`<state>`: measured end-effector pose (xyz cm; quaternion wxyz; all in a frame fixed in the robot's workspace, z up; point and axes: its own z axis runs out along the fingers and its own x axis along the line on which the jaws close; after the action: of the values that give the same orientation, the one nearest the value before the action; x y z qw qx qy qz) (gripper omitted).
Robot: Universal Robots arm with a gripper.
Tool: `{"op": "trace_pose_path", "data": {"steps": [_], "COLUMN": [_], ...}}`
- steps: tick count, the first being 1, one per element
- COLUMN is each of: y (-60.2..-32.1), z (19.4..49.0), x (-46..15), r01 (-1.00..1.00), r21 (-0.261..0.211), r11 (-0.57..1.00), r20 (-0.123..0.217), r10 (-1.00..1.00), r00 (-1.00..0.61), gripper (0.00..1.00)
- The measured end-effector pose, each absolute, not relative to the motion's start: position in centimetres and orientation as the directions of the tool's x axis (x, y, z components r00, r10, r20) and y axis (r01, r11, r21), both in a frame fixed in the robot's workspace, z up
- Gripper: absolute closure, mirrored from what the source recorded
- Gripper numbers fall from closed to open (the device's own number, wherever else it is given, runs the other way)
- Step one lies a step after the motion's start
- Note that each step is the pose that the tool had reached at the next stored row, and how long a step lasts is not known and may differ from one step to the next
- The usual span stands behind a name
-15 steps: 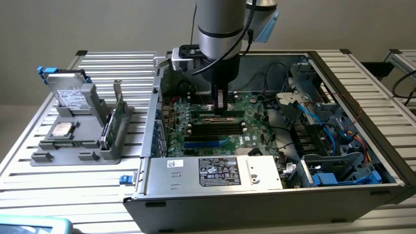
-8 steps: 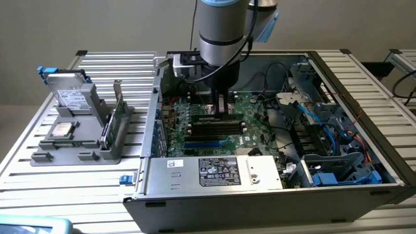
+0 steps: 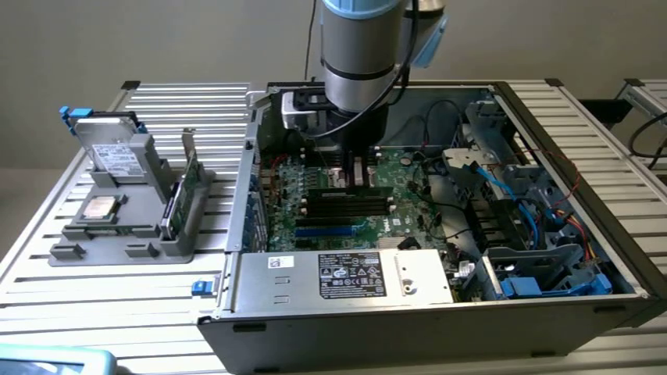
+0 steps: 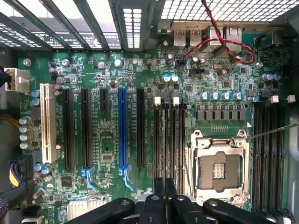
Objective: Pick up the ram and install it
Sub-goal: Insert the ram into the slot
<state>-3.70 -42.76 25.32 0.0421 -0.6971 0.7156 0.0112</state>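
A slatted silver metal table (image 3: 115, 305) before a plain beige wall (image 3: 156, 39) carries an open black computer case (image 3: 417, 340). Inside, the black gripper (image 4: 164, 185) hangs over the black memory slots (image 4: 169, 140) of the green motherboard (image 4: 107, 154), fingers pressed together; whether they pinch the thin green ram, I cannot tell.

The computer case (image 3: 417, 340) stands on the surface (image 3: 83, 301). A parts holder (image 3: 109, 234) lies beside the case, at the exterior view's left; the motherboard (image 3: 401, 168) lies inside it, fingers (image 4: 159, 193) above.
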Motion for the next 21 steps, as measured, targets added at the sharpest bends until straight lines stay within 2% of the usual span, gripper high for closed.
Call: {"op": "trace_pose_path", "data": {"steps": [21], "y": [-42.8], "z": [24.0], "x": [-3.7], "r01": [-0.999], "r21": [-0.040], "r11": [0.029], "r20": [-0.076], "r10": [-0.997], "r00": [-0.026], "gripper": [0.87]}}
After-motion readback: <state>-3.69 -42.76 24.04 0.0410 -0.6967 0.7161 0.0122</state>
